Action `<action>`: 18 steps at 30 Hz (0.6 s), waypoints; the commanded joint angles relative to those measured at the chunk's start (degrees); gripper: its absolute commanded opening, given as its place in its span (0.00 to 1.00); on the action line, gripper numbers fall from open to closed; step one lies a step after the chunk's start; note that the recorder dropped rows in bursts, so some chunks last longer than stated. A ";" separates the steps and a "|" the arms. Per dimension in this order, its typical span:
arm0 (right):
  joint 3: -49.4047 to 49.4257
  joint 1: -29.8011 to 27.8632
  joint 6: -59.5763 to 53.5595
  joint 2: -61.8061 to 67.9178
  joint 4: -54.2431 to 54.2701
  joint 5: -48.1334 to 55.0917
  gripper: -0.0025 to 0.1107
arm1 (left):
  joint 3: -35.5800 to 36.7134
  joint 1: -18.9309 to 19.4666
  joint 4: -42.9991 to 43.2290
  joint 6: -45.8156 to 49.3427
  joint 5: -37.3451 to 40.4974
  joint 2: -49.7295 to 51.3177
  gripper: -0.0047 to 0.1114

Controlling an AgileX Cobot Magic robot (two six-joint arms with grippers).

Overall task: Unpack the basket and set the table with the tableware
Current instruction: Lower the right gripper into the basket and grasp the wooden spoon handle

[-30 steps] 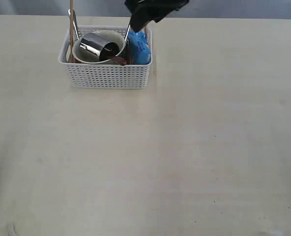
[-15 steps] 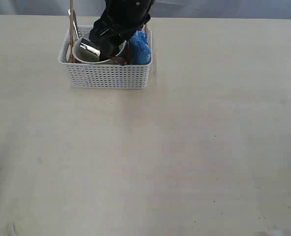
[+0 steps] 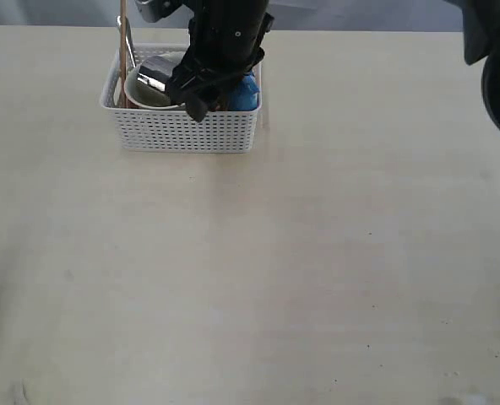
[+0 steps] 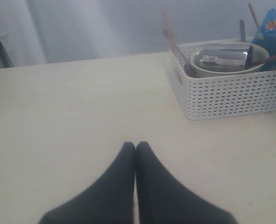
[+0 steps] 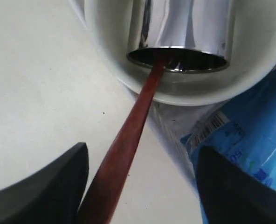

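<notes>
The right gripper (image 5: 142,148), fingers spread, straddles the spoon (image 5: 128,135) over the basket (image 3: 187,131) at the table's (image 3: 317,253) 11 o'clock. The left gripper (image 4: 135,145) is clenched, empty.

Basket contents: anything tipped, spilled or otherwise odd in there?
The steel cup lies on its side inside the cream bowl, with the dark red spoon poking into its mouth. A blue chip bag sits beside the bowl. Nothing looks spilled or damaged.

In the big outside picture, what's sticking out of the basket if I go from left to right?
In the basket: wooden chopsticks → shiny steel cup → blue chip bag.
</notes>
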 commanded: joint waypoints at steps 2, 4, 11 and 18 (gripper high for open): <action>-0.41 0.03 0.51 0.20 -0.37 0.62 0.58 | 0.17 0.11 -0.18 0.00 -0.13 -0.19 0.04; -0.41 0.03 0.51 0.20 -0.37 0.62 0.58 | 0.17 0.11 -0.18 0.00 -0.13 -0.19 0.04; -0.41 0.03 1.33 0.20 -0.37 1.51 0.44 | 0.17 0.11 -0.18 0.00 -0.13 -0.19 0.04; -0.41 0.03 2.19 0.20 -0.37 1.51 0.31 | 0.17 0.11 -0.18 0.00 -0.13 -0.19 0.04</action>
